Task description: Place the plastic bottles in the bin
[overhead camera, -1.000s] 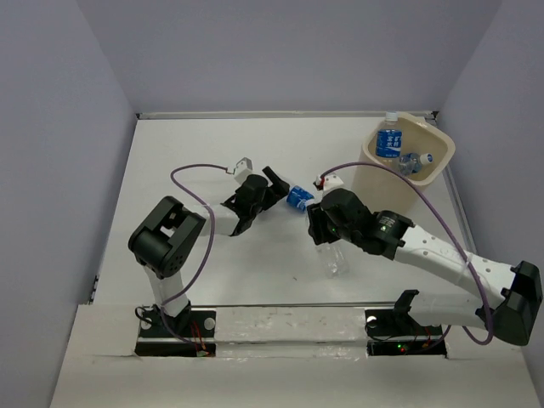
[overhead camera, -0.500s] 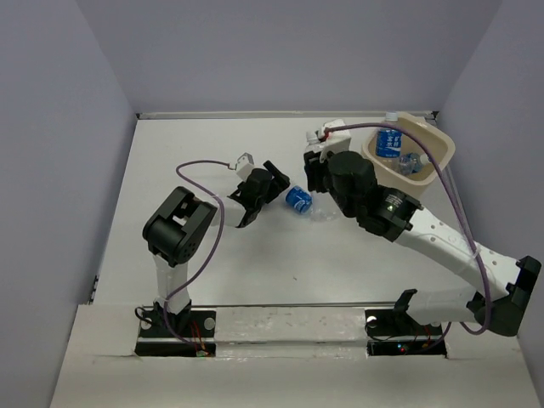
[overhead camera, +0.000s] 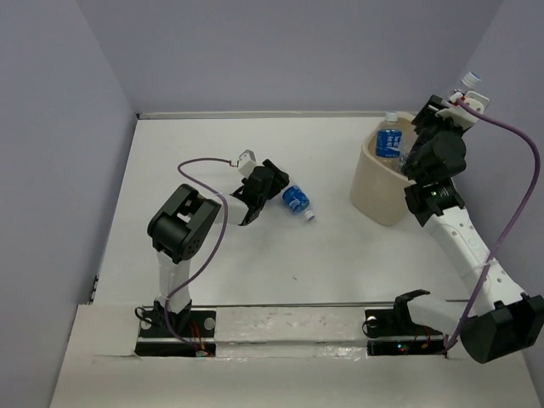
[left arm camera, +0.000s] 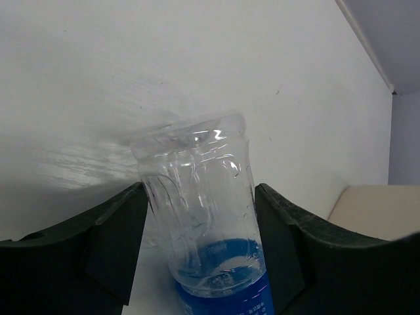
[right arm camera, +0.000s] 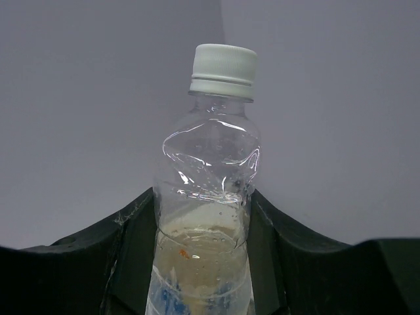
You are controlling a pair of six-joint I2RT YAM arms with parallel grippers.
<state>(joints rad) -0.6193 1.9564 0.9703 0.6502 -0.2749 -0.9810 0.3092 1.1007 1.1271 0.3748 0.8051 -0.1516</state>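
A clear plastic bottle with a blue label lies on the table, its white cap pointing to the near right. My left gripper is at its base end, and in the left wrist view its fingers press both sides of this bottle. My right gripper is raised over the far right rim of the cream bin. It is shut on an unlabelled bottle held cap up. A blue-labelled bottle stands inside the bin.
Grey walls close in the table on the left, back and right. The bin stands at the back right by the right wall. A purple cable loops off the left arm above the table.
My right arm has carried its bottle from the middle of the table up and right to above the bin. My left jaws have narrowed onto the labelled bottle.
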